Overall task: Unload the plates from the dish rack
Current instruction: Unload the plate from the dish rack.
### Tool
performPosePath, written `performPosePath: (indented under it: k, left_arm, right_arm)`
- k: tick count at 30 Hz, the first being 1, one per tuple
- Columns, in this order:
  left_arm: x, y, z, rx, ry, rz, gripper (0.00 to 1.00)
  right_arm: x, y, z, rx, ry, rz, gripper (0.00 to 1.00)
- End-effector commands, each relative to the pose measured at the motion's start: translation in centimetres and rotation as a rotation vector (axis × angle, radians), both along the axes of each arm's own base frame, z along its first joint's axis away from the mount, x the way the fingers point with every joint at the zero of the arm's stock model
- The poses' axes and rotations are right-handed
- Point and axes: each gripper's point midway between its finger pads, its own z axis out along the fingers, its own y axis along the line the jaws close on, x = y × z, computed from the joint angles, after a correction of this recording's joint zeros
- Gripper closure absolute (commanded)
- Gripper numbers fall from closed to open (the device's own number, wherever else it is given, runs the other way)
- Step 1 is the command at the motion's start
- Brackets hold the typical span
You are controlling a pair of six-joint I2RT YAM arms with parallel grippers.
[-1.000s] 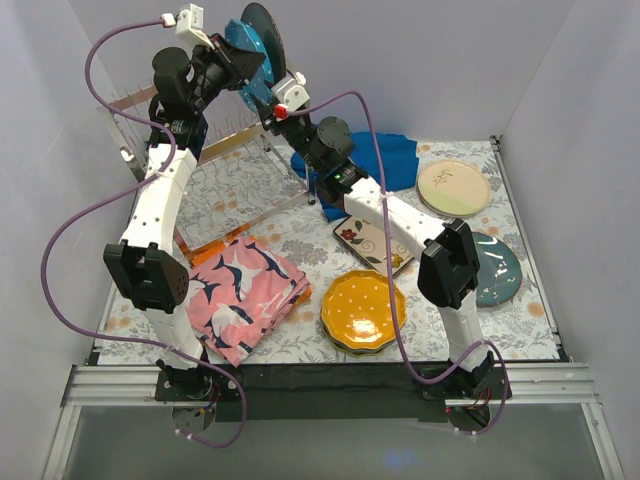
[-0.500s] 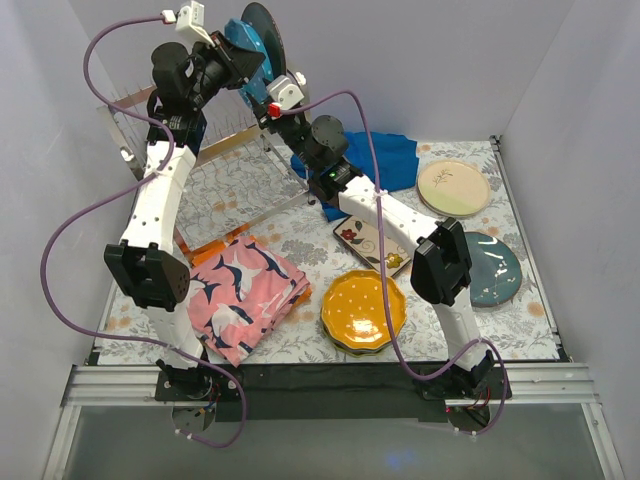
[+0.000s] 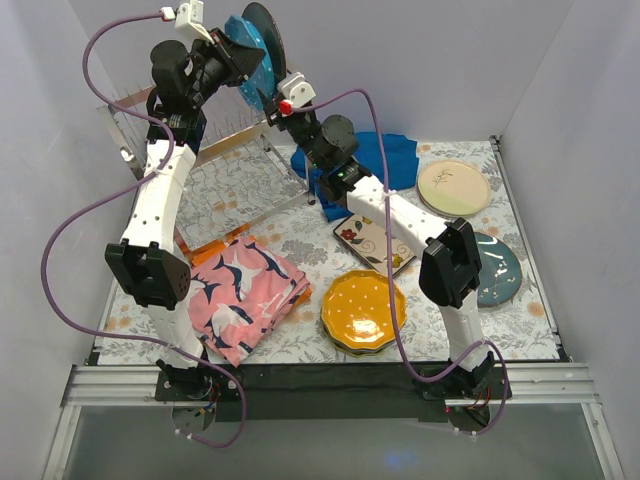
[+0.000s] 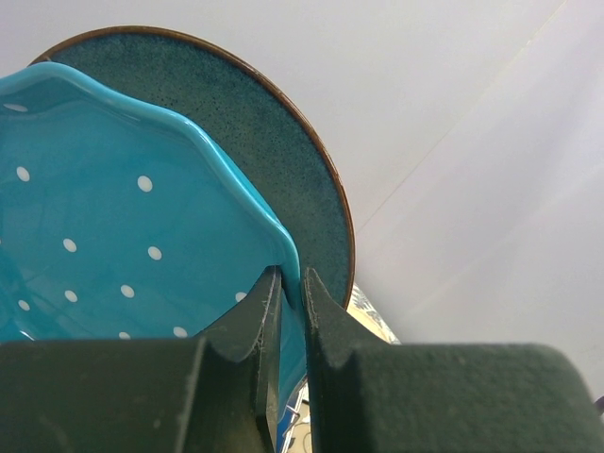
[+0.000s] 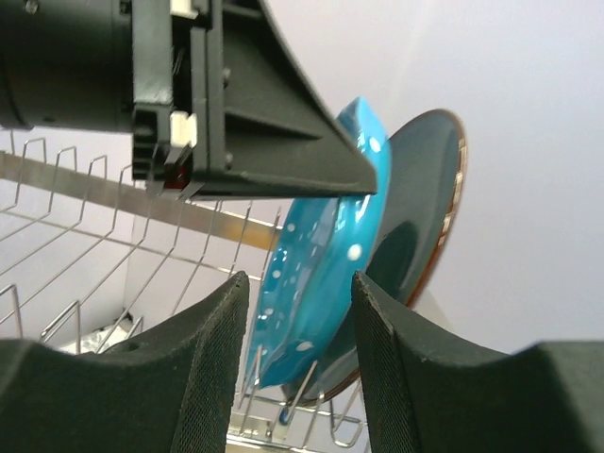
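Two plates stand upright at the far end of the dish rack [image 3: 235, 175]: a teal dotted plate [image 3: 246, 48] and a dark teal plate [image 3: 268, 30] behind it. My left gripper [image 3: 230, 58] is shut on the top rim of the teal dotted plate [image 4: 123, 217], with the dark teal plate [image 4: 264, 132] just beyond. My right gripper [image 3: 266, 100] is open just below and in front of both plates. In the right wrist view the teal dotted plate [image 5: 321, 274] and the dark teal plate [image 5: 420, 198] show beyond the gap of the right gripper [image 5: 300, 288], apart from its pads.
On the patterned mat lie an orange plate stack [image 3: 363, 310], a square floral plate [image 3: 372, 243], a cream plate [image 3: 453, 187] and a dark teal plate [image 3: 497, 268]. A blue item [image 3: 385, 155] lies behind the right arm. A pink patterned cloth [image 3: 245, 295] lies front left.
My right gripper has shifted slightly near the standing plates and its jaws have widened a little. The left gripper keeps its hold on the teal dotted plate.
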Motion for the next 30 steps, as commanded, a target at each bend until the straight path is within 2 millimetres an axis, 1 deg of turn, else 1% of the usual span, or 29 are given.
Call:
performPosePath:
  k: [1,5,11,13,14,15,17,18,20,21,22,26,30]
  left_arm:
    - [-7.0,-0.3,10.8,-0.025,-0.359,-0.071,1.0]
    - [-7.6,-0.4,11.2,-0.024,-0.379,-0.079,1.0]
    - [-8.9,-0.5,12.1,-0.022,-0.411,-0.094,1.0]
    - [-8.9,-0.5,11.7,-0.013,-0.412,-0.097,1.0]
    - [-9.6,-0.4,12.2,-0.013,-0.428,-0.096,1.0]
    - [-9.3,-0.4,11.6,-0.008,-0.425,-0.092,1.0]
    - [-9.8,-0.2,11.8,-0.008,-0.431,-0.084,1.0]
    - [-9.8,-0.2,11.7,-0.006,-0.432,-0.084,1.0]
    - [-9.8,-0.2,11.4,-0.004,-0.424,-0.082,1.0]
    - [-10.0,-0.1,11.5,-0.003,-0.431,-0.08,1.0]
    - [-9.9,-0.2,11.2,0.0,-0.427,-0.082,1.0]
    - [-10.4,-0.1,11.8,0.001,-0.447,-0.083,1.0]
    - [-10.7,-0.2,12.3,-0.001,-0.456,-0.095,1.0]
  right_arm:
    - [-1.3,-3.0,5.8,0.112,-0.093,-0.028,0.46]
    - [-0.8,-2.9,5.4,0.109,-0.089,-0.02,0.45]
    - [-1.1,-2.1,5.5,0.108,-0.098,0.026,0.42]
    - [-0.9,-2.1,5.5,0.112,-0.097,0.023,0.42]
    - [-0.8,-1.9,5.4,0.112,-0.097,0.024,0.42]
    - [-0.8,-1.9,5.5,0.115,-0.098,0.025,0.42]
    - [-0.6,-1.6,5.1,0.112,-0.092,0.03,0.42]
    - [-0.7,-1.7,5.5,0.118,-0.099,0.03,0.42]
    - [-0.3,-1.4,5.2,0.116,-0.088,0.027,0.42]
    - [-0.2,-1.4,5.4,0.122,-0.091,0.026,0.42]
    - [-0.1,-1.4,5.4,0.12,-0.089,0.025,0.42]
    - [0.2,-0.7,4.6,0.104,-0.079,0.032,0.42]
    - [0.5,-0.7,3.9,0.093,-0.069,0.026,0.41]
